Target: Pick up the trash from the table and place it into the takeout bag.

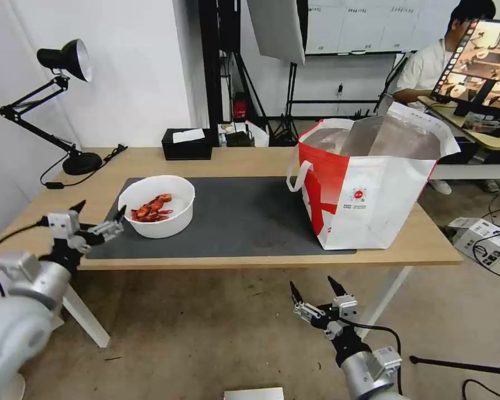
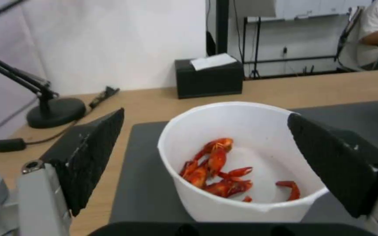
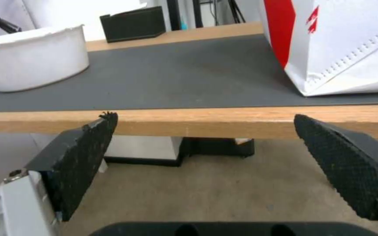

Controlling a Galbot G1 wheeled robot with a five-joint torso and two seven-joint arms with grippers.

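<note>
Left claw beside the bowl of shells

The left claw (image 1: 101, 216) is held wide open just left of the white bowl (image 1: 160, 214) on the worktop (image 1: 250, 161); the takeout bag (image 1: 366, 194) is placed far right, and the right claw (image 1: 316, 291) is spread wide below the near edge.

Light wood-grain table (image 1: 250, 161), smooth and matt, under a dull dark grey mat (image 1: 244, 219) of fine, slightly grainy finish. Smooth white plastic bowl (image 1: 158, 214) with glossy red crayfish shells (image 1: 151, 208); takeout bag (image 1: 366, 191) of woven-looking white and red fabric, stitched, lined in crinkled silver foil. Black textured pads on left gripper (image 2: 206, 160) and right gripper (image 3: 206, 164), brushed metal at the base.
</note>
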